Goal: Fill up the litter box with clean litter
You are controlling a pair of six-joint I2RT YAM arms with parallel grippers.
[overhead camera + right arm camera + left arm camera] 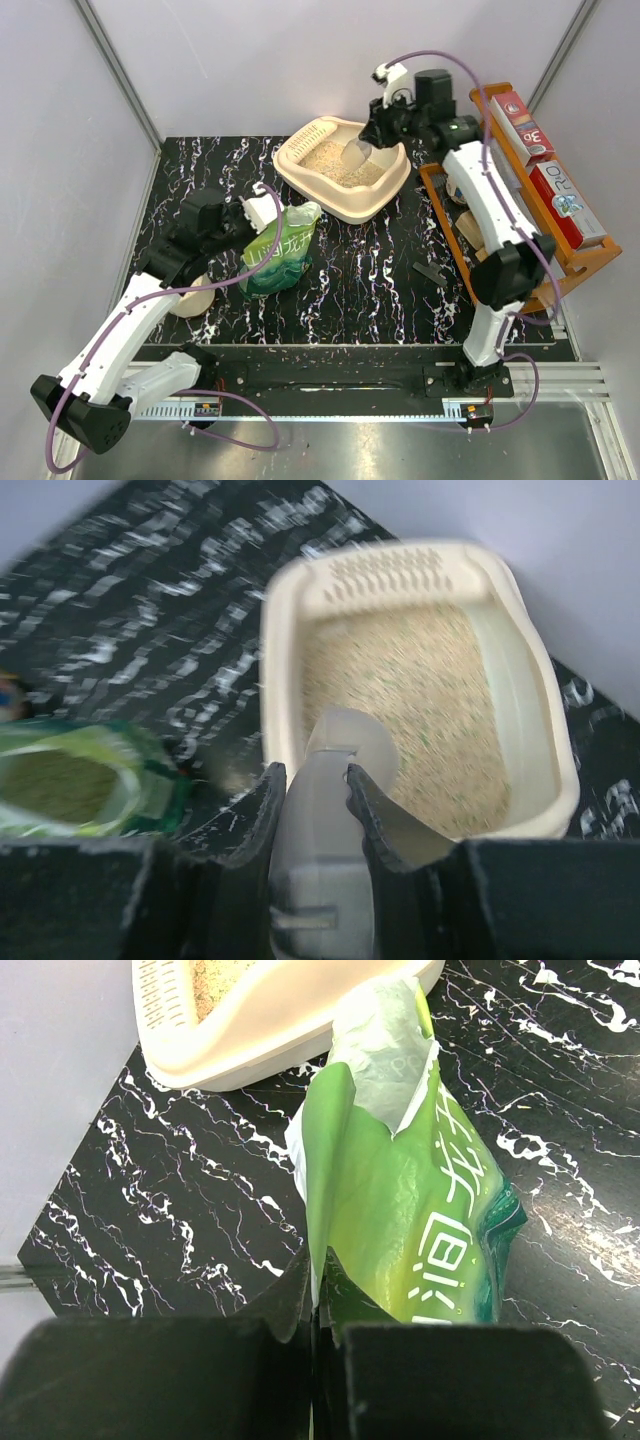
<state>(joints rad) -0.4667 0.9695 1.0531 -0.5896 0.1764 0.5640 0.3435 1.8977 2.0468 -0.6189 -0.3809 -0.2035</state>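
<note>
The cream litter box sits at the back of the table, with pale clean litter spread over its floor. My right gripper hangs over it, shut on the handle of a translucent grey scoop. In the blurred right wrist view the scoop sits between my fingers, above the litter and near the box rim. My left gripper is shut on the edge of the green bag. That bag stands open-mouthed in front of the box.
An orange wooden rack with red boxes lines the right edge. A cream bowl lies by the left arm. A small black piece lies right of centre. Grey walls close in the table's left and back.
</note>
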